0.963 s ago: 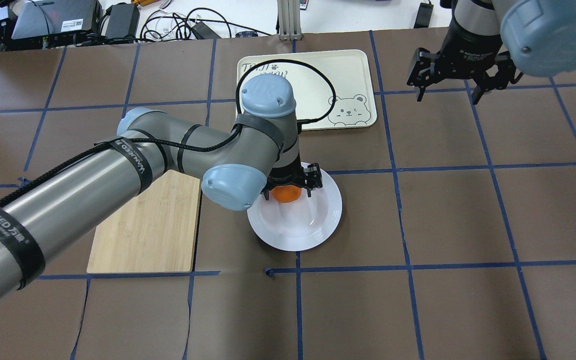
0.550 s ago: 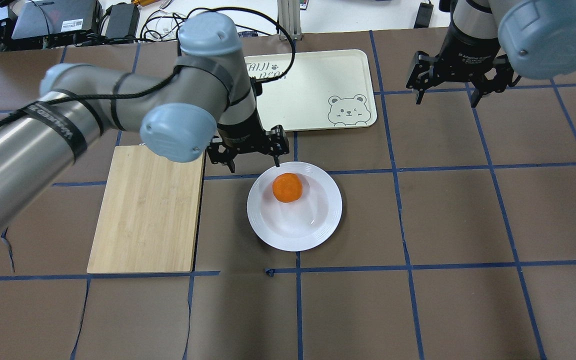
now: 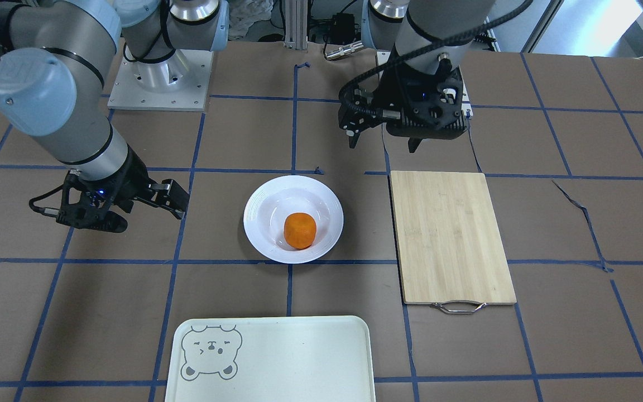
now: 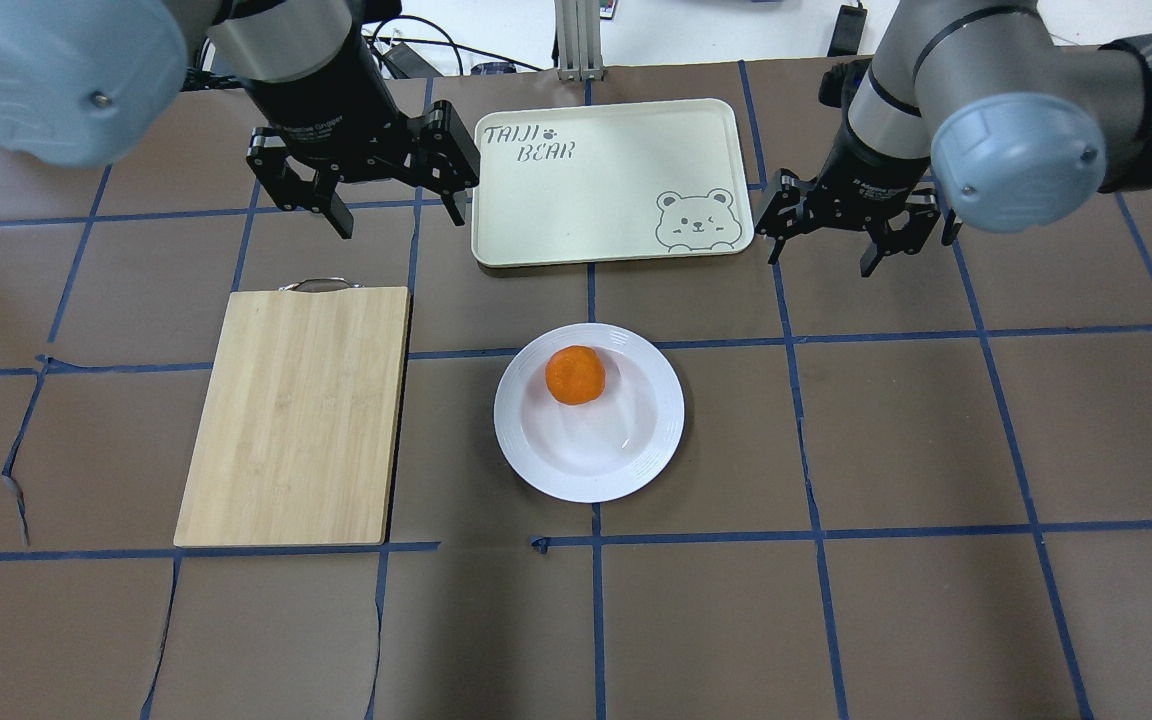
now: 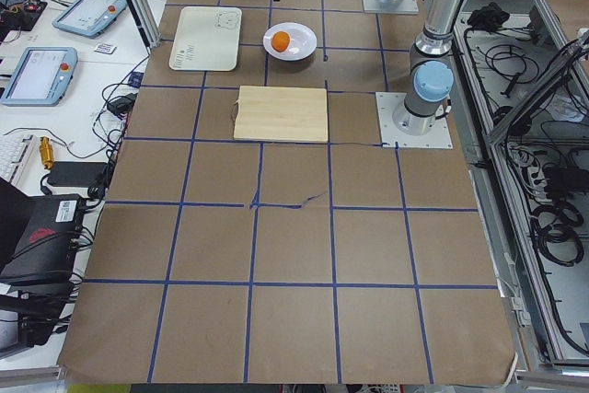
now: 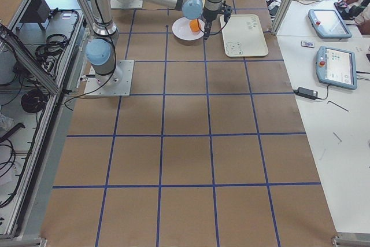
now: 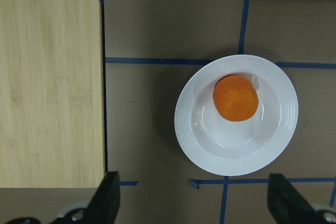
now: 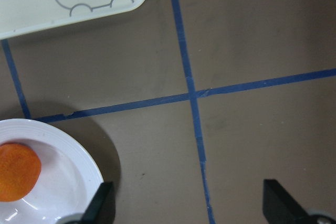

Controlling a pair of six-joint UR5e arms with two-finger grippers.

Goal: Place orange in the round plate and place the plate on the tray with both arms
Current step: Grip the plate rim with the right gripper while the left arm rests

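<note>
The orange (image 4: 575, 375) rests in the far half of the round plate (image 4: 596, 450), which sits on the brown table mat. Nothing is on the cream tray (image 4: 596, 190), which lies just beyond the plate. My left gripper (image 4: 398, 212) hangs open and holds nothing, up off the table between the tray's left edge and the cutting board. My right gripper (image 4: 821, 255) is open too, by the tray's bear corner, to the right of and beyond the plate. In the left wrist view the orange (image 7: 235, 98) and plate (image 7: 231, 150) lie well below the open fingers (image 7: 107, 198).
A bamboo cutting board (image 4: 296, 415) with a metal handle lies left of the plate. Cables, tablets and other gear sit past the table's far edge (image 4: 236, 40). Blue tape lines grid the brown mat (image 4: 936, 450).
My left gripper has let go of the orange in the plate, risen and pulled back to the far left. My right gripper has shifted left toward the tray's bear corner.
</note>
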